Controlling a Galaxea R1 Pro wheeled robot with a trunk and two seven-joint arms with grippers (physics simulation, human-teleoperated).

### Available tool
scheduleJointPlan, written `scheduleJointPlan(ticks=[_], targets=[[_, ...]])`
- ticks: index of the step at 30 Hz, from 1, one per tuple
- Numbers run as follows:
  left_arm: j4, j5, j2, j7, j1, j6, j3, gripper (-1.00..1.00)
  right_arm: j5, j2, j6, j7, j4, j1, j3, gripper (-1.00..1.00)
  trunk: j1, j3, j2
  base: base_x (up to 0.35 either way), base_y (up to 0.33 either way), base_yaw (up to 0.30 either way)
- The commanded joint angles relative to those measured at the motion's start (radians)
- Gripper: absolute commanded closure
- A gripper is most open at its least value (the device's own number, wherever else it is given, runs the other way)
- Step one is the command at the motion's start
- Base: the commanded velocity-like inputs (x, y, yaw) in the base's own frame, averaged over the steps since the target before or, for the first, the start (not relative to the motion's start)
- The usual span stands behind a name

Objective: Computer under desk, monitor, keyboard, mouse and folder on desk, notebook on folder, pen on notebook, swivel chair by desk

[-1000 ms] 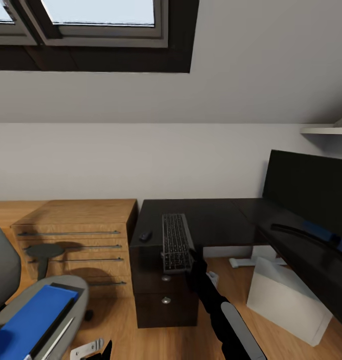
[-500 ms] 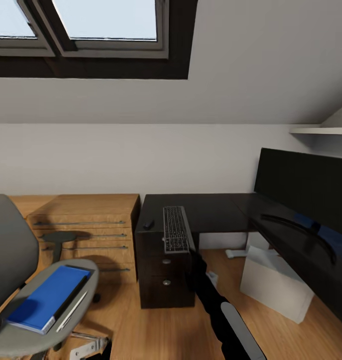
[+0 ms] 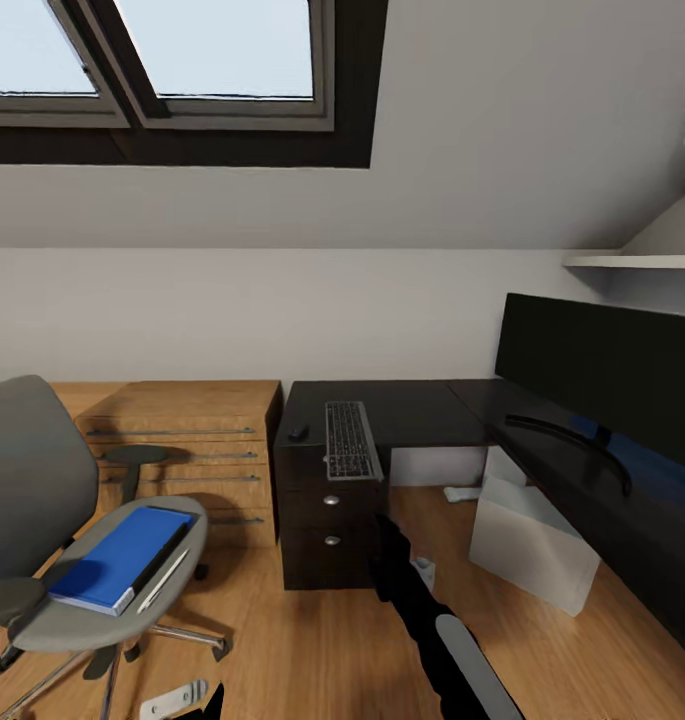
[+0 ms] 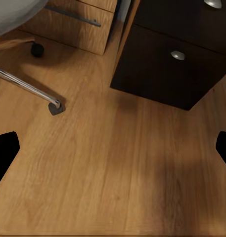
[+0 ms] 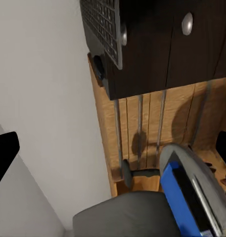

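The view has drawn back, so the grey swivel chair [image 3: 52,520] now shows more fully. The bright-blue flat folder [image 3: 122,557] lies on its seat with the thin white pen [image 3: 163,580] beside it, left of and beyond the left tool [image 4: 113,148], whose fingers stand wide and empty. The right tool [image 5: 113,153] is likewise spread, aimed towards the glossy black table [image 3: 402,412] carrying the slim silver keyboard [image 3: 349,440]. Folder pickup looks next.

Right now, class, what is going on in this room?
Nothing is being handled. Both tools are open and empty; the left tool hangs over bare floor near the desk drawers. The keyboard and mouse lie on the desk, with the monitor along its other wing. The folder and pen sit on the swivel chair.
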Motion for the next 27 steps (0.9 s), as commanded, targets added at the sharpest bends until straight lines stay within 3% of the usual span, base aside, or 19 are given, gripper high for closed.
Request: scheduleJointPlan(ticks=[1,3,5,6,8,9,11,12,13,14,16,19,22,25,27], targets=[[-0.002,0.01,-0.001,0.002,0.0,0.006,0.001,-1.0,0.012,0.0,-0.002,-0.006,0.009,-0.001,0.0,-1.0,0.0,-0.001,-0.001,-0.082,-0.039,0.0],[0.001,0.01,0.0,0.003,0.0,0.004,0.001,-1.0,0.129,0.002,-0.022,-0.009,0.048,-0.003,0.0,-1.0,0.0,-0.001,-0.001,-0.034,-0.016,0.0],[0.002,0.009,0.0,0.003,0.0,0.004,0.001,-1.0,0.183,0.002,-0.032,-0.017,0.06,-0.004,0.0,-1.0,0.0,-0.001,-0.001,-0.019,-0.009,0.0],[0.006,0.009,0.0,0.003,0.001,0.003,0.001,-1.0,0.238,0.004,-0.044,-0.032,0.07,-0.004,0.0,-1.0,-0.004,0.002,0.006,-0.011,-0.005,0.0],[0.012,0.008,0.0,0.003,0.001,0.003,0.0,-1.0,0.294,0.005,-0.057,-0.052,0.077,-0.004,0.0,-1.0,-0.012,0.008,0.02,-0.008,-0.004,0.0],[0.02,0.007,-0.001,0.003,0.001,0.003,0.001,-1.0,0.349,0.006,-0.067,-0.074,0.081,-0.004,0.0,-1.0,-0.016,0.012,0.027,-0.005,-0.002,0.0],[0.031,0.007,0.0,0.003,0.001,0.004,0.001,-1.0,0.406,0.006,-0.076,-0.091,0.086,-0.004,0.0,-1.0,-0.023,0.018,0.041,-0.003,-0.002,0.0],[0.045,0.007,0.0,0.004,0.0,0.004,0.001,-1.0,0.463,0.006,-0.082,-0.102,0.093,-0.005,0.0,-1.0,-0.027,0.021,0.048,-0.002,-0.001,0.0],[0.053,0.007,0.001,0.005,0.0,0.004,0.001,-1.0,0.491,0.006,-0.085,-0.106,0.099,-0.005,0.0,-1.0,-0.031,0.024,0.055,-0.001,-0.001,0.0],[0.07,0.007,0.001,0.006,0.0,0.005,0.001,-1.0,0.55,0.006,-0.09,-0.112,0.118,-0.005,0.0,-1.0,-0.035,0.027,0.062,0.0,0.0,0.0],[0.084,0.007,0.001,0.008,0.001,0.005,0.0,-1.0,0.611,0.006,-0.097,-0.116,0.148,-0.005,-0.001,-1.0,-0.042,0.034,0.076,0.0,0.0,0.0],[0.101,0.001,0.0,0.011,0.0,0.007,-0.001,-1.0,0.758,0.003,-0.139,-0.12,0.271,-0.005,-0.004,-1.0,-0.054,0.043,0.097,0.0,0.0,0.0],[0.106,-0.006,-0.001,0.013,0.001,0.007,-0.002,-1.0,0.851,0.001,-0.21,-0.121,0.384,-0.005,-0.006,-1.0,-0.065,0.052,0.118,0.0,0.0,0.0],[0.11,-0.009,-0.001,0.014,0.001,0.008,-0.002,-1.0,0.903,-0.001,-0.29,-0.121,0.472,-0.005,-0.006,-1.0,-0.077,0.062,0.139,0.0,0.0,0.0],[0.113,-0.01,0.0,0.013,0.001,0.007,-0.002,-1.0,0.951,-0.001,-0.382,-0.12,0.556,-0.005,-0.003,-1.0,-0.085,0.068,0.153,0.0,0.0,0.0]])
